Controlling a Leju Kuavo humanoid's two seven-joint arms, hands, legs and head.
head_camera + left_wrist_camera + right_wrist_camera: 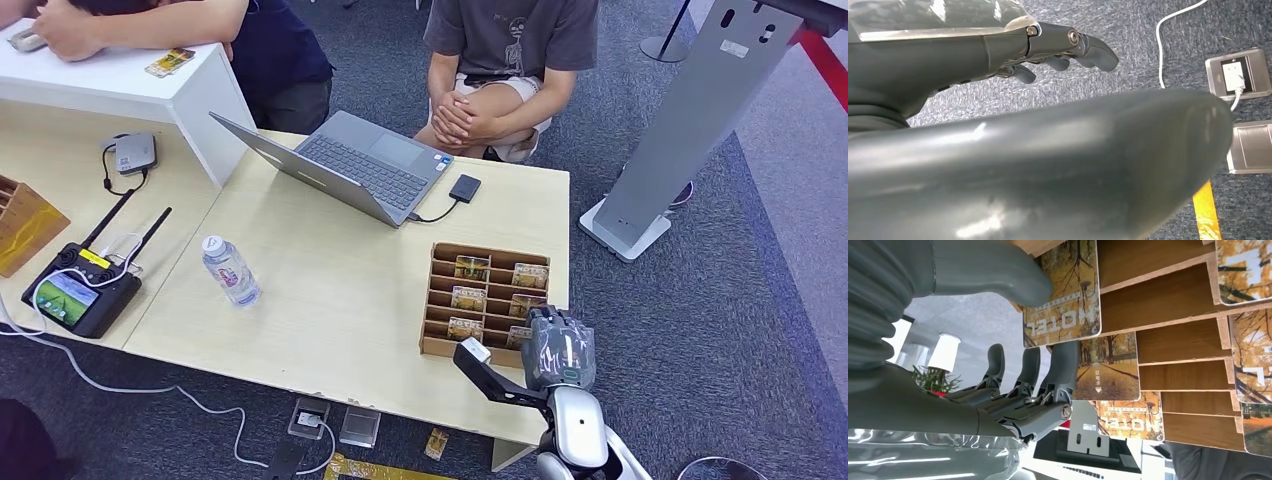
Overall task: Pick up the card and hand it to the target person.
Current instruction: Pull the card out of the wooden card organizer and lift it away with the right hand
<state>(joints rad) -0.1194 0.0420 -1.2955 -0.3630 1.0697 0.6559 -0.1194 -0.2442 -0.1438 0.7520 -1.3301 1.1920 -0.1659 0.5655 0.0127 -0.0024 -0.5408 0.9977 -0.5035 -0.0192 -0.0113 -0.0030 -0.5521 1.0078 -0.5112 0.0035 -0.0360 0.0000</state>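
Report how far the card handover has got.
Done: the right hand has reached the wooden card rack at the table's near edge. In hand: in the right wrist view its thumb lies against a HOTEL card; a firm grip is unclear. Left: lifting it out and passing it to a person.

Wooden rack (488, 262) with upright cards (471, 268) in narrow slots stands at the table's (330, 300) right edge. Open tabletop lies between rack, bottle (231, 271) and laptop (350, 165); open carpet (720, 330) lies right.
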